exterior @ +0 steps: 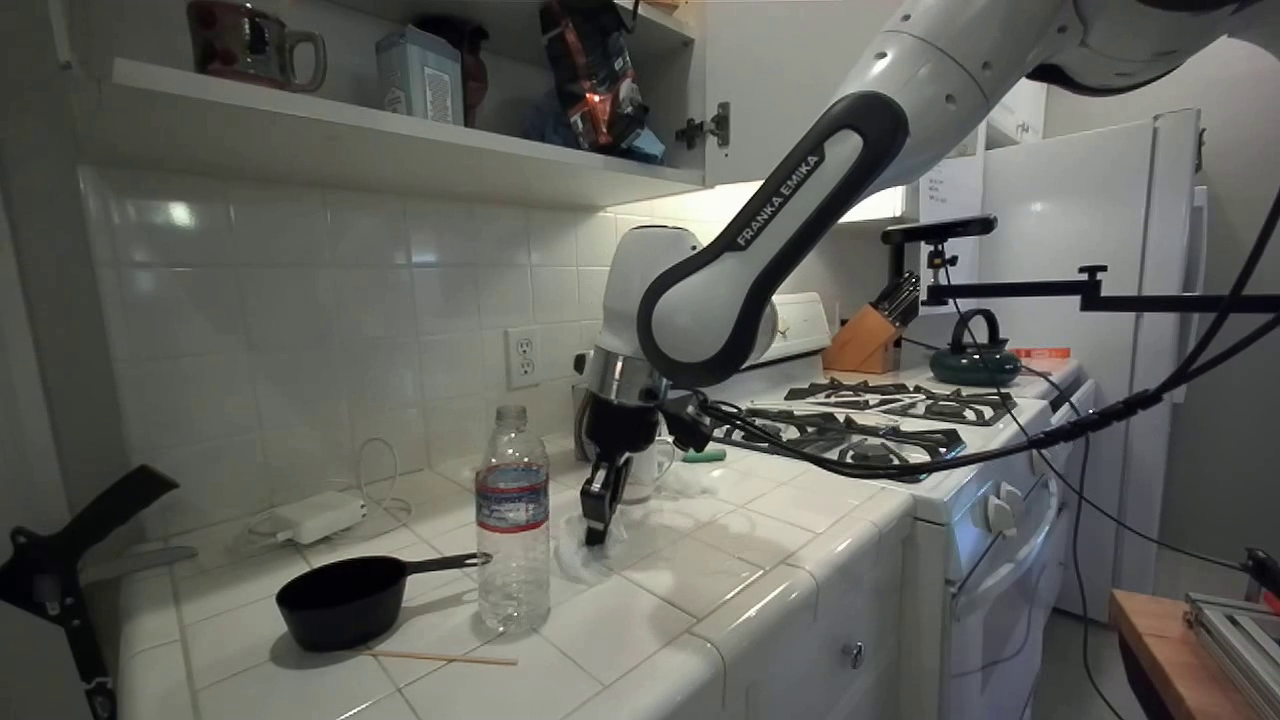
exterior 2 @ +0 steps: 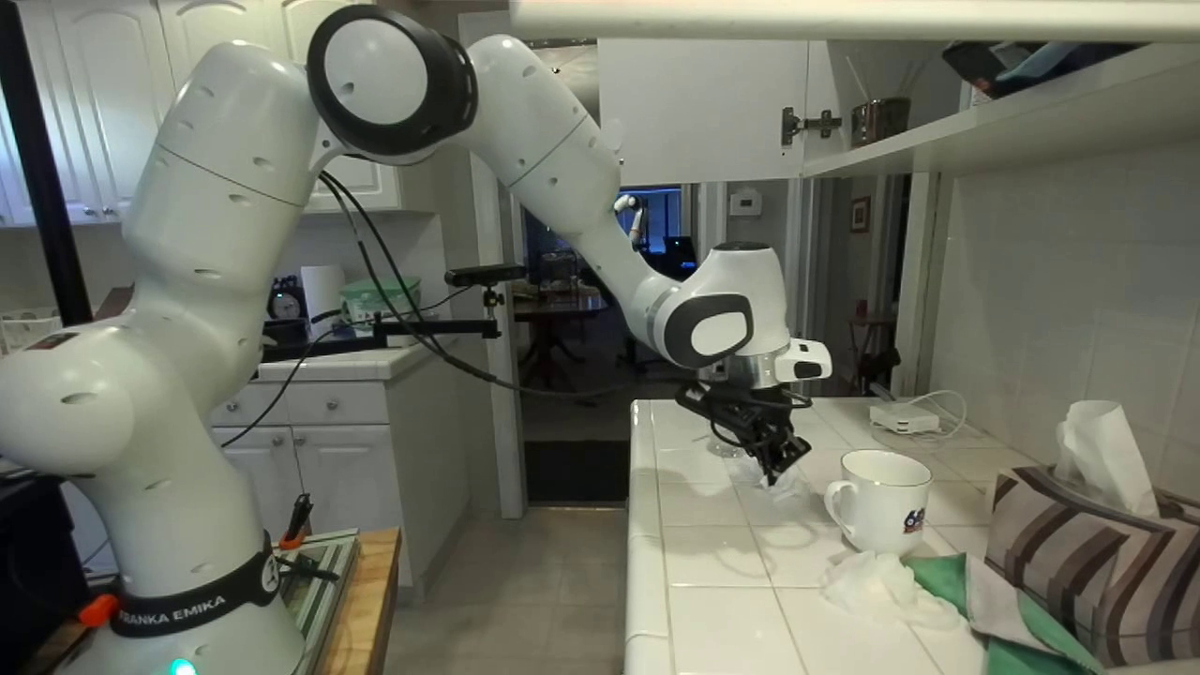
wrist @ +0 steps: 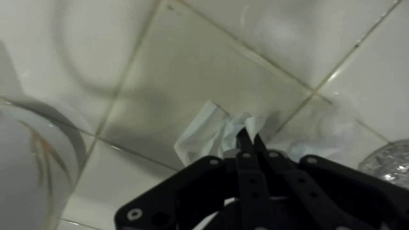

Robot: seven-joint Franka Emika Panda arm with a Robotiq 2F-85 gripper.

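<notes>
1. On a white-tiled kitchen counter (exterior: pixel 640 630), in an exterior view, the jaws of a Franka Emika arm (exterior: pixel 790 215) grip a crumpled white tissue (exterior: pixel 578 562) beyond a clear plastic water bottle (exterior: pixel 514 520) and a black saucepan (exterior: pixel 345 605).
2. Near a white mug (exterior 2: pixel 886 502), in an exterior view, the jaws point down; a striped tissue box (exterior 2: pixel 1111 562) stands at right.
3. Up close, in the wrist view, closed jaws pinch the tissue.
</notes>
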